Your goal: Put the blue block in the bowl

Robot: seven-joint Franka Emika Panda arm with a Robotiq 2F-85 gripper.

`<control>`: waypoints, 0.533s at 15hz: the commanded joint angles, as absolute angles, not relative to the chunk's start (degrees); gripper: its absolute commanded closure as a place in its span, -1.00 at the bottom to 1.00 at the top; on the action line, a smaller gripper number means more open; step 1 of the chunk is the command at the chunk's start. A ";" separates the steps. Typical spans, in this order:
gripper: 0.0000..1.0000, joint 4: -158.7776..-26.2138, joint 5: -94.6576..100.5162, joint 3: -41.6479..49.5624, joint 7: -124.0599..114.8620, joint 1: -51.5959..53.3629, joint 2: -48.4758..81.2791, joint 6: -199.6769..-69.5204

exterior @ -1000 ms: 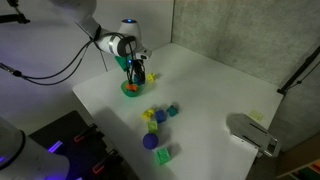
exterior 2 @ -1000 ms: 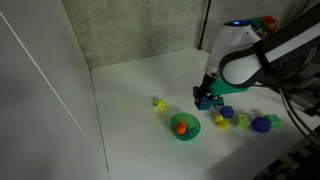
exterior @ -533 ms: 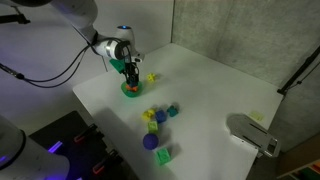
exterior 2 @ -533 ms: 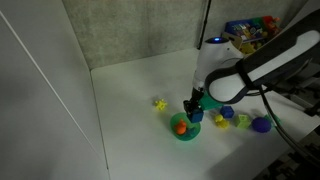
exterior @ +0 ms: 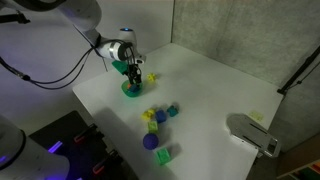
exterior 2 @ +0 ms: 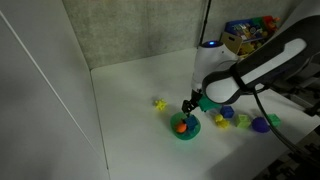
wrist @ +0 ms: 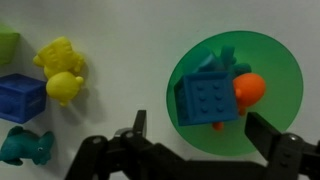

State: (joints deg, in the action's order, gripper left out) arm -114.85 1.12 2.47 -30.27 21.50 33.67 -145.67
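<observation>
Hovering directly over the bowl (wrist: 285, 60), the pincer (wrist: 195, 125) has its jaws standing apart, wider than the blue block (wrist: 208, 100) lying between and just beyond the fingertips. A strip of green shows between one fingertip (wrist: 139, 122) and the block's near edge, so I judge the block to be free, not clamped. It sits inside the bowl, studs facing the wrist camera, touching an orange piece (wrist: 250, 88) on the side of the other fingertip. It looks a little tilted, as if it leans on that piece or on the bowl's slope, though the pictures do not settle this.

In both exterior views the pincer (exterior: 133, 78) (exterior 2: 188, 108) hangs low over the green bowl (exterior: 130, 91) (exterior 2: 193, 134) on the white worktop (exterior: 200, 80).

The placing looks done, so the step in hand is getting clear cleanly. The jaws should remain apart and the arm should rise straight up along its own axis, with no sideways drift. One fingertip is close to the block and the orange piece, and a slanted exit could catch an edge and flip the block out or slide the light, shallow bowl. It should go slowly until the fingertips are above the rim, then move freely.

Off to one side of the pincer, well apart from the bowl, lie a yellow toy (wrist: 60, 70), another blue block (wrist: 20, 97) and a teal toy (wrist: 25, 145). None stands in the way of a vertical lift.
</observation>
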 commanded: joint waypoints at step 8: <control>-1.00 -120.62 2.77 4.52 -28.02 15.22 19.20 -139.17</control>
